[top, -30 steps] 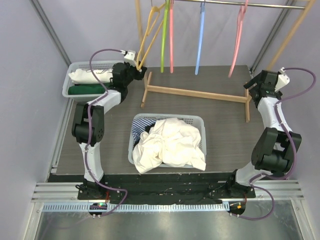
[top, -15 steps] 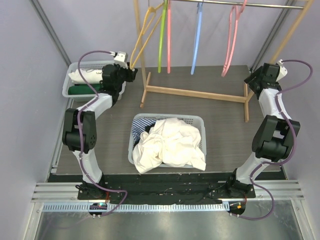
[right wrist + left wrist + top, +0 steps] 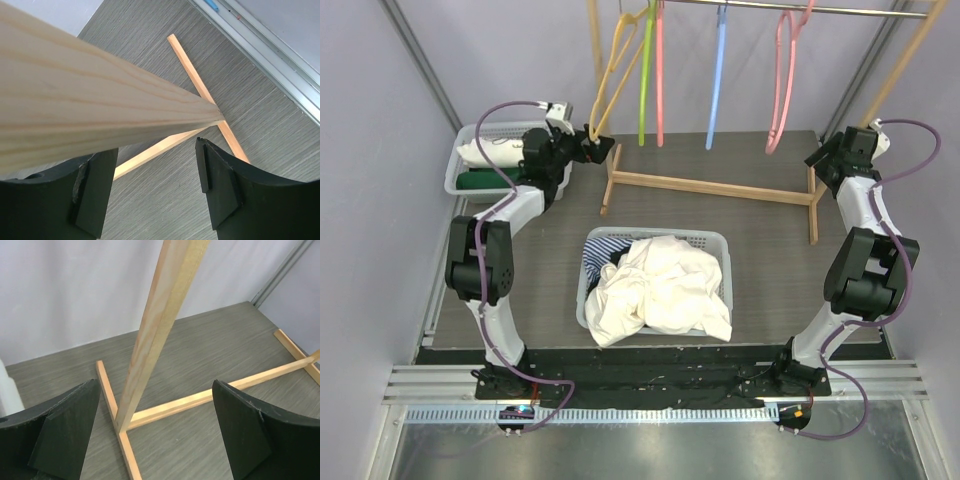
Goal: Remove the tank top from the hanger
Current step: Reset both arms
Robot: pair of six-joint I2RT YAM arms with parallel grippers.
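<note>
A bare yellow hanger (image 3: 610,75) hangs at the left end of the rack's rail. Its lower corner ends right by my left gripper (image 3: 601,150), which is open and empty. In the left wrist view, the left gripper (image 3: 155,390) frames the rack's left post (image 3: 155,325), which stands further off. I cannot pick out the tank top. No hanger carries a garment, and a heap of white cloth (image 3: 665,285) lies in the basket (image 3: 655,237). My right gripper (image 3: 823,160) is at the rack's right foot. In the right wrist view the right gripper (image 3: 156,147) is open, with the right post (image 3: 75,90) passing close over its left finger.
Green (image 3: 645,90), pink (image 3: 660,80), blue (image 3: 717,80) and another pink hanger (image 3: 785,80) hang bare on the rail. The rack's wooden base bar (image 3: 720,188) crosses the floor behind the basket. A grey bin (image 3: 470,135) with white and green cloth stands at the far left.
My left gripper has opened and let go of the yellow hanger's lower corner. My right gripper has narrowed a little and moved up close to the right post.
</note>
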